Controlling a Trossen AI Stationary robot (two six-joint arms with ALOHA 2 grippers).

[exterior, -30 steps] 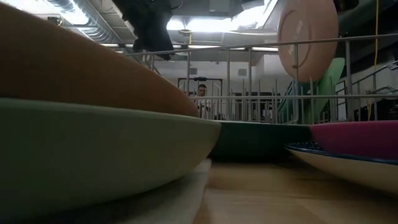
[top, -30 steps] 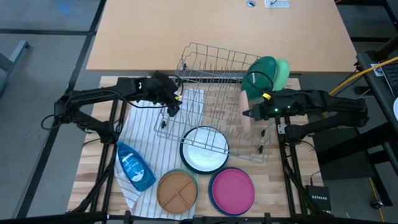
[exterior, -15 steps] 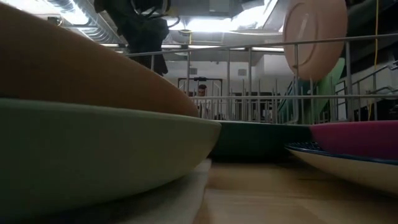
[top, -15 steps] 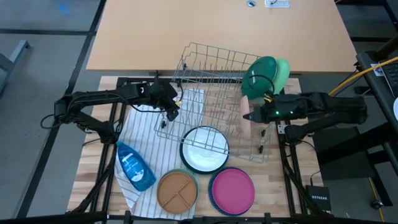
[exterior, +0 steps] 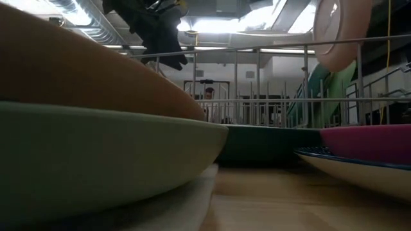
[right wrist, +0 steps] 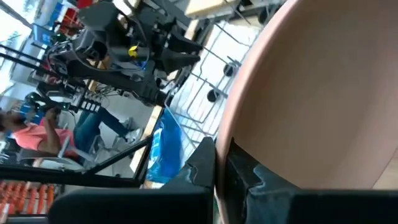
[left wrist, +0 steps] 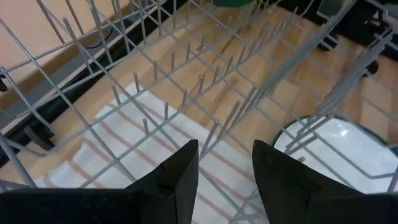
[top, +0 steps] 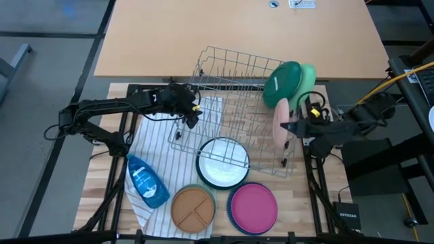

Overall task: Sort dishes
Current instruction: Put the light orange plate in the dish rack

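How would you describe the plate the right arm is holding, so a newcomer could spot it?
Find the grey wire rack; at its right end stand two green dishes. Just beside them, the right tool grips a peach plate on edge, the only peach dish there.

The peach plate [right wrist: 323, 93] fills the right half of the right wrist view and runs off its edges, hiding whatever lies behind it. In the low view, near bowls [exterior: 96, 160] are blurred, masking only the lower part of the rack [exterior: 257, 77].
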